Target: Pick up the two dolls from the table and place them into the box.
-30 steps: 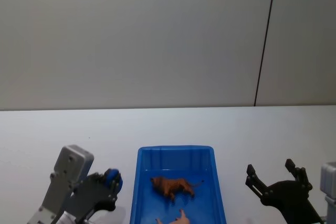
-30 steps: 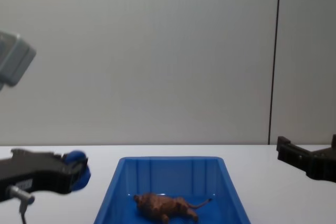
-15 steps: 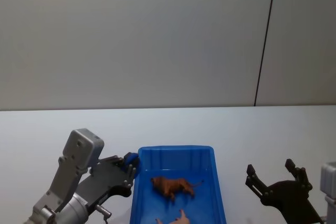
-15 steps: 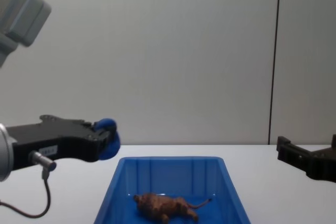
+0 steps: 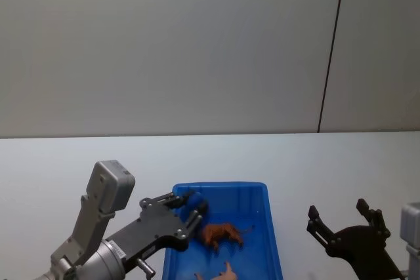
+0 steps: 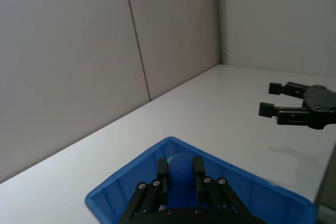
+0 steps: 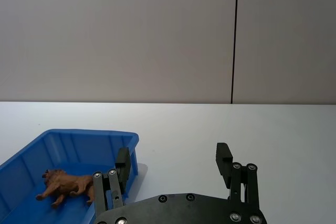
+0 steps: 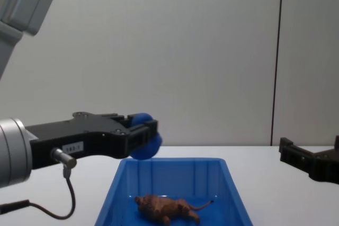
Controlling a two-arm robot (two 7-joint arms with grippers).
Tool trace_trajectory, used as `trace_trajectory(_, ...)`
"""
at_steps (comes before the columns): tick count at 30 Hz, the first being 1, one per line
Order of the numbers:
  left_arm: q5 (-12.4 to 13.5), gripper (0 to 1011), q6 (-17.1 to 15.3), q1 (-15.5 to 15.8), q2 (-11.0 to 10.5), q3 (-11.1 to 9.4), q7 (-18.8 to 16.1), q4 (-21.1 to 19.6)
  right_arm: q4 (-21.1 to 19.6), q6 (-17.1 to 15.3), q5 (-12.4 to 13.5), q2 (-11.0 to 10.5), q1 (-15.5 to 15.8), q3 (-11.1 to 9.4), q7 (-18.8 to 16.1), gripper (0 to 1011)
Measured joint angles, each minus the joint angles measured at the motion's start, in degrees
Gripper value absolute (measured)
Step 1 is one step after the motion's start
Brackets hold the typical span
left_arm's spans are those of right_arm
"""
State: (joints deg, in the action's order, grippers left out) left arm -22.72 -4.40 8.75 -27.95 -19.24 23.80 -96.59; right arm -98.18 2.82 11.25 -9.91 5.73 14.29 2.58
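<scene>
Two dolls lie inside the blue box [image 5: 259, 191] at lower centre: the brown lion [image 5: 222, 234] mid-box, the pink pig [image 5: 222, 273] at the bottom edge. The left gripper [image 8: 145, 133] hovers over the box's left rim, clamped on a small blue object [image 8: 144, 142]. The right gripper [image 5: 341, 218] waits spread wide, lower right.

A small white label [image 8: 72, 147] is showing on the side of the left arm's black body, just behind the left gripper [image 8: 144, 135] in the chest view, and its print looks like "183-1". No other text is appearing anywhere.
</scene>
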Motion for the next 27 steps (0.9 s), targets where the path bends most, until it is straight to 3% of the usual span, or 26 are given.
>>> trace_trajectory(3,-0.7,366,0.6,0.2,0.3,-0.2,1.5,0.4,0.0,0.0,0.0,0.0,0.0,0.0,0.0,1001)
trace_trajectory(7,-1.4,446,1.2,0.3,0.5,-0.3,2.8,0.8,0.0,0.0,0.0,0.0,0.0,0.0,0.0,1001)
trace_trajectory(10,-1.9,586,1.6,0.4,0.6,-0.4,3.8,1.1,0.0,0.0,0.0,0.0,0.0,0.0,0.0,1001)
trace_trajectory(19,-2.6,863,2.3,0.5,0.9,-0.6,5.3,1.5,0.0,0.0,0.0,0.0,0.0,0.0,0.0,1001)
trace_trajectory(24,-2.9,986,2.4,0.6,1.0,-0.7,5.8,1.7,0.0,0.0,0.0,0.0,0.0,0.0,0.0,1001)
trace_trajectory(27,-3.0,1001,2.5,0.6,1.0,-0.7,6.1,1.7,0.0,0.0,0.0,0.0,0.0,0.0,0.0,1001)
